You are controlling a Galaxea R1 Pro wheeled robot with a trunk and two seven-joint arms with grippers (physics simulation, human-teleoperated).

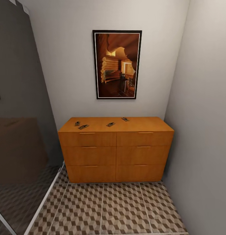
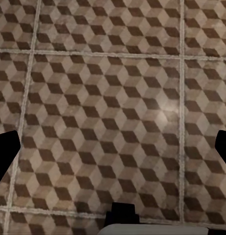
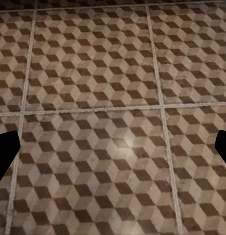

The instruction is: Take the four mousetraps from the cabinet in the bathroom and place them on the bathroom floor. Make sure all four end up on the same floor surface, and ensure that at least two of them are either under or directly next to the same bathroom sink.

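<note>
The orange-brown cabinet [image 1: 116, 153] stands against the far wall, all its drawers shut. Several mousetraps lie on its flat top: two close together at the left [image 1: 77, 123] [image 1: 83, 126], one near the middle [image 1: 110, 124], one further back to the right [image 1: 125, 119]. The cube-patterned bathroom floor [image 1: 106, 209] stretches in front of the cabinet. My left gripper [image 2: 113, 152] hangs over the floor tiles [image 2: 108, 98] with its dark fingertips [image 2: 5, 156] far apart and nothing between them. My right gripper [image 3: 113, 149] is likewise open above the tiles [image 3: 103, 73]. The sink is out of view.
A framed picture [image 1: 117, 64] hangs above the cabinet. A plain wall [image 1: 204, 130] closes the right side. On the left a dark glass panel [image 1: 18, 130] with a white bottom rail [image 1: 41, 205] runs along the floor.
</note>
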